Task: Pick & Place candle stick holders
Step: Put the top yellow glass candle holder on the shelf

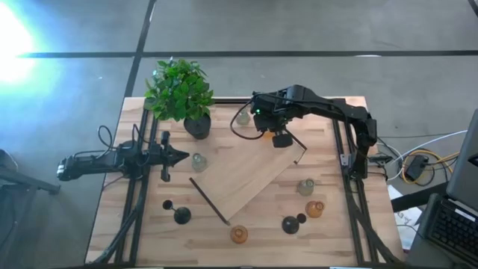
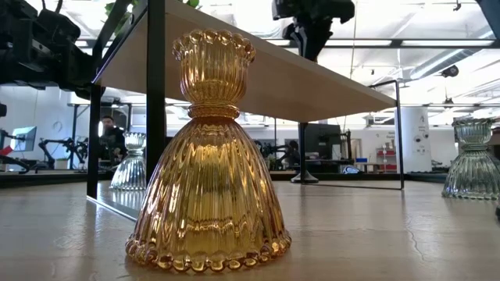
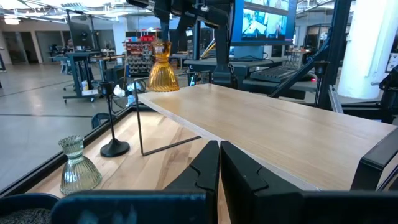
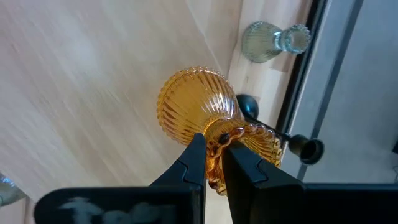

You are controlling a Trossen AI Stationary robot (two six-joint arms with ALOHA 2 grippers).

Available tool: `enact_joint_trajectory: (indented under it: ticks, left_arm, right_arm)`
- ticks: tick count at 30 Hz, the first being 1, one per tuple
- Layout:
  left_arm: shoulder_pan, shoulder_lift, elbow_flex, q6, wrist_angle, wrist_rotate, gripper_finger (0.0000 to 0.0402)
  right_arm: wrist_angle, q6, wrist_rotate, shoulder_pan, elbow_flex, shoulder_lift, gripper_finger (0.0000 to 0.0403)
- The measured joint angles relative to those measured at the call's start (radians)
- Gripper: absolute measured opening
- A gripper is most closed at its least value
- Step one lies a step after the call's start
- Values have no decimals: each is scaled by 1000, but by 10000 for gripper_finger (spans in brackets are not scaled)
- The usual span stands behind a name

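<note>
An amber glass candle stick holder (image 4: pixel 196 109) stands upright over the far corner of the raised wooden shelf (image 1: pixel 246 175), with my right gripper (image 4: pixel 212 163) shut on it from above; it shows too in the left wrist view (image 3: pixel 163 68). I cannot tell whether its base touches the shelf. Other holders stand on their bases on the table: amber ones (image 1: pixel 238 235) (image 1: pixel 314 208), pale green ones (image 1: pixel 198 161) (image 1: pixel 305 187) (image 1: pixel 243 117), black ones (image 1: pixel 181 215) (image 1: pixel 291 223). My left gripper (image 1: pixel 181 157) waits shut at the table's left, pointing level. My right gripper pinches the beaded rim of the amber holder's top cup (image 4: pixel 219 142) between its two fingers; one finger appears to be inside the cup and one outside. The fingers come from above, pointing steeply down. The holder hangs upright below them, base toward the shelf top.
A green plant (image 1: pixel 179 93) in a black pot (image 1: pixel 197 125) stands at the far left of the table. The shelf stands on thin black wire legs (image 3: pixel 140 127), with room beneath. A pale green holder (image 4: pixel 273 38) and a black one (image 4: pixel 280 134) sit just beyond the shelf's edge.
</note>
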Motion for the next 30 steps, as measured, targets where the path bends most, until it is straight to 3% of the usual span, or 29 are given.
enact_joint_trajectory:
  ticks: [26, 30]
  left_arm:
    - [0, 0, 0, 0, 0, 0, 19]
    - [0, 0, 0, 0, 0, 0, 19]
  right_arm:
    - [35, -11, -23, -7, -53, -2, 23]
    - [54, -11, -22, -6, -54, -1, 53]
